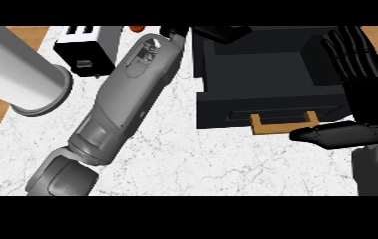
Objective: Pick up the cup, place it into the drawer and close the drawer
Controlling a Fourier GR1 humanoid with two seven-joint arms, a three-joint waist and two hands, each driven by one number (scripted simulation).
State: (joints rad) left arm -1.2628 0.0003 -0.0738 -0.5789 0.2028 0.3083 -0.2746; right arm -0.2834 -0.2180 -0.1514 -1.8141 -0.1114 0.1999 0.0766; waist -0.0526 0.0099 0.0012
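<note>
The dark drawer (221, 83) stands open on the counter, its inside showing and a wooden handle (284, 124) on its front panel. My left forearm reaches from the lower left to the view's top; only a black bit of the left hand (174, 32) shows beside the drawer's far left corner. Next to it, at the drawer's far edge, lies a dark shape; whether this is the cup I cannot tell. My right hand (347, 73) is open, fingers straight, over the drawer's right side, thumb near the handle.
A black and white appliance (85, 48) stands at the back left. A large grey cylinder (29, 80) lies at the far left. A small orange-red object (137, 28) peeks in at the top edge. White marble counter (214, 163) spreads in front of the drawer.
</note>
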